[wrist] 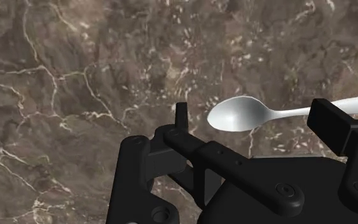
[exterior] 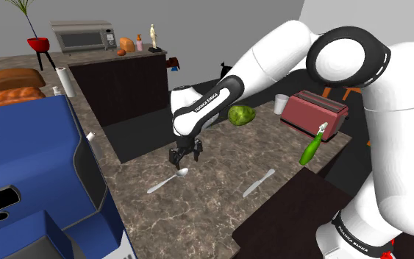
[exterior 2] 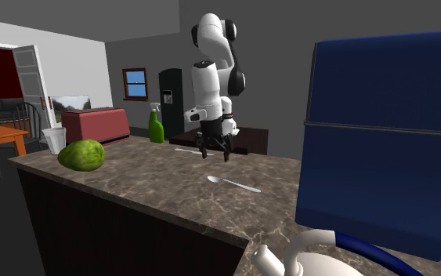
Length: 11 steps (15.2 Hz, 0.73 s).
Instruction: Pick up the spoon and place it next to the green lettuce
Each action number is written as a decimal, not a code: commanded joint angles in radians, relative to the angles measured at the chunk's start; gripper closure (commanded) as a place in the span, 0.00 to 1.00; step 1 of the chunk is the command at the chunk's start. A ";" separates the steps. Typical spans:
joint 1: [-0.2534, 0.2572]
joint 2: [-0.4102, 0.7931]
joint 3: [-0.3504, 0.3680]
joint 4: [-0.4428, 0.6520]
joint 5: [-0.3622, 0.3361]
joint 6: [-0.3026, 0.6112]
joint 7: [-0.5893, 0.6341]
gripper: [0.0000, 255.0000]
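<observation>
A pale grey spoon (exterior: 168,181) lies flat on the dark marbled countertop (exterior: 220,213), its bowl pointing toward the arm's side. My black gripper (exterior: 185,156) hangs just above the spoon's bowl, open, touching nothing. In the wrist view the spoon (wrist: 247,114) lies on the counter between the spread fingers (wrist: 181,116), its handle running past the other finger. The green lettuce (exterior: 241,115) rests further along the counter, toward the shoulder view's upper right. The second exterior view shows the gripper (exterior 2: 215,154) above the counter, the spoon (exterior 2: 234,184) in front of it and the lettuce (exterior 2: 81,154) at the left.
A knife (exterior: 259,183) lies near the counter's front edge. A green bottle (exterior: 312,147), a red toaster (exterior: 313,112) and a white cup (exterior: 280,104) stand past the lettuce. A big blue appliance (exterior: 36,169) borders the counter at the shoulder view's left.
</observation>
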State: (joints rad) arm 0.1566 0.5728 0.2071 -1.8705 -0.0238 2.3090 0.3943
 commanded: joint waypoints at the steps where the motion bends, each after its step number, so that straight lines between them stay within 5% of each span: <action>1: 0.017 0.085 -0.011 0.078 -0.013 0.001 0.018 0.00; 11: 0.031 0.159 -0.021 0.080 -0.023 0.073 0.025 0.00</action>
State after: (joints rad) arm 0.1866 0.7286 0.1866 -1.7917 -0.0461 2.3789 0.4193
